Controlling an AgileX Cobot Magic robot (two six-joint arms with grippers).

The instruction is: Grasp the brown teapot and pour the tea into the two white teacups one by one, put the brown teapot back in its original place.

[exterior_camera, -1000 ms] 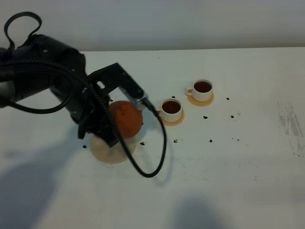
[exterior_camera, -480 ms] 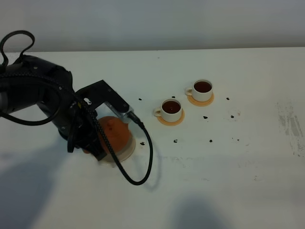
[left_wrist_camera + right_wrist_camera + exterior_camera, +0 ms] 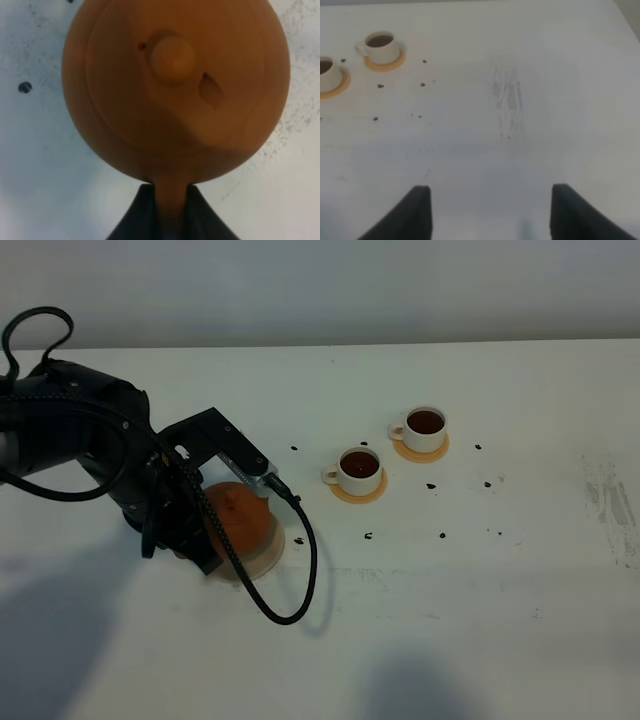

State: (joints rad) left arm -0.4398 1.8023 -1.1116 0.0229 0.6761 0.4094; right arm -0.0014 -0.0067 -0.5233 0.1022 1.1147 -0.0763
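Since a second ago the left arm has carried the brown teapot (image 3: 243, 520) back from beside the near cup and down onto the pale round coaster (image 3: 264, 558), where it now sits, and the last half second brought almost no further shift. From the high camera, the left gripper (image 3: 205, 530) is buried under its black wrist and a looping black cable (image 3: 290, 580) that drapes across the pot and coaster, hiding part of both. To the right stand the two white teacups (image 3: 360, 470) on small orange-tan coasters (image 3: 358, 492), each filled with dark tea, well apart from the pot; dark specks (image 3: 368, 536) dot the white table (image 3: 480, 620) around them. In the left wrist view the teapot (image 3: 175, 85) fills the frame: matte reddish clay, round and squat, with a small knob on its lid, and the dark fingers (image 3: 142, 215) are clenched on its straight side handle. In the right wrist view the right gripper (image 3: 490, 210) hangs over bare table with its two fingers spread wide (nothing between them), the cups (image 3: 380, 45) far off.
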